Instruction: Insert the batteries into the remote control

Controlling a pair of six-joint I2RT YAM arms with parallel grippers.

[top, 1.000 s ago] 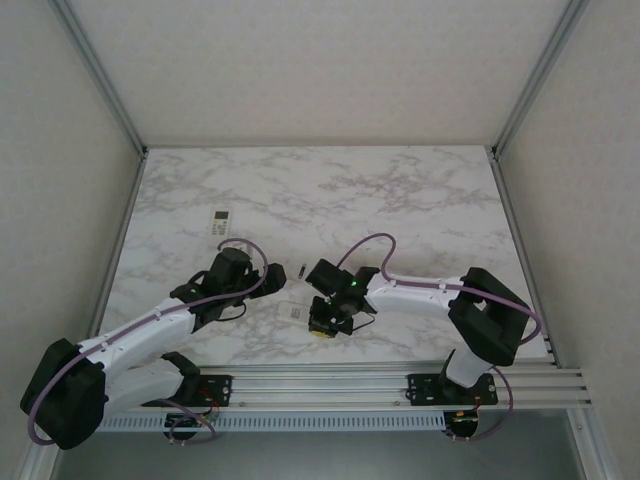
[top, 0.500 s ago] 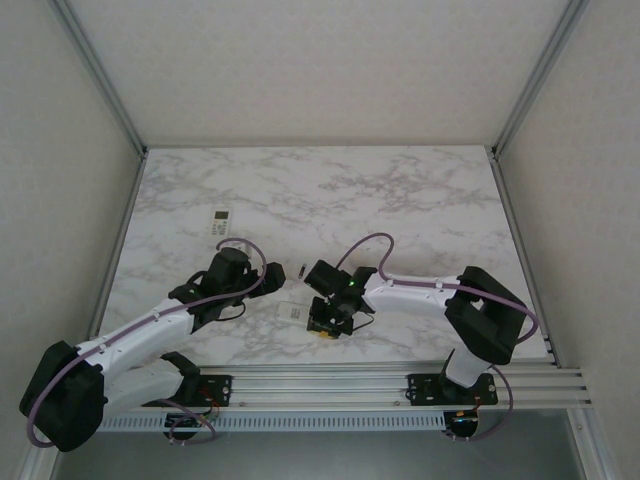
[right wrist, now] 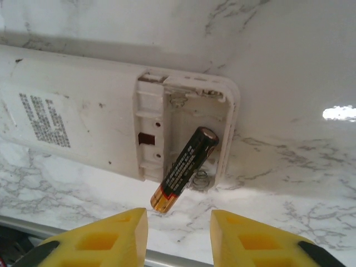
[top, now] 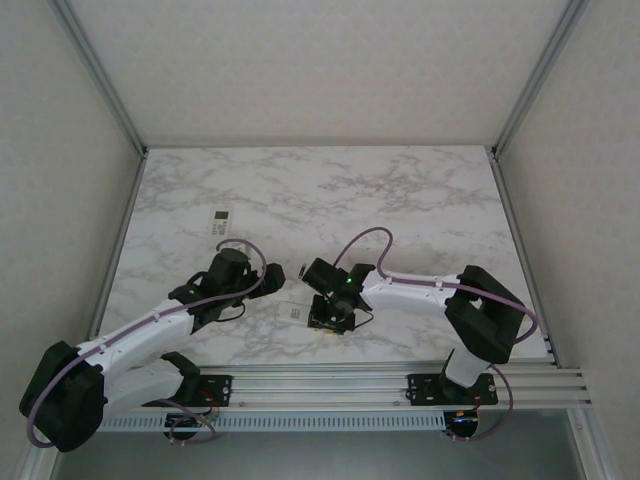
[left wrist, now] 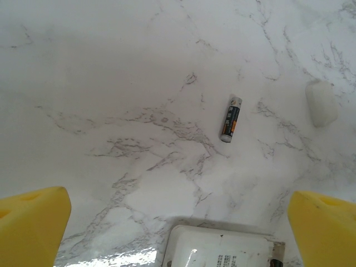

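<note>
Right wrist view: remote (right wrist: 72, 122) lies face down on the marble table (right wrist: 289, 67), cover off, compartment (right wrist: 178, 108) open. One battery (right wrist: 183, 169) is in it but not seated. It lies diagonally across the bay, dark end up inside and orange end poking out over the lower edge, beside a bare spring (right wrist: 201, 179). Right gripper (right wrist: 178, 236) hangs just below that battery, yellow fingers (right wrist: 111, 236) partly apart and holding nothing. Left wrist view: left gripper (left wrist: 179, 225) is spread wide and empty, just above the near end of the same remote. The second battery (left wrist: 230, 117) lies loose on the table ahead of it, well apart from the remote. Near it is a small white piece (left wrist: 321, 103), probably the cover, can't confirm. Progress, my judgement: early-to-mid. First cell dropped in but needs pressing flat, second cell not picked up, cover not on. Counts: two batteries seen, one in the bay and one loose. Two remotes in the top view, the working one between the arms and a second remote (top: 222, 221) far left, untouched. One white piece, two grippers.
</note>
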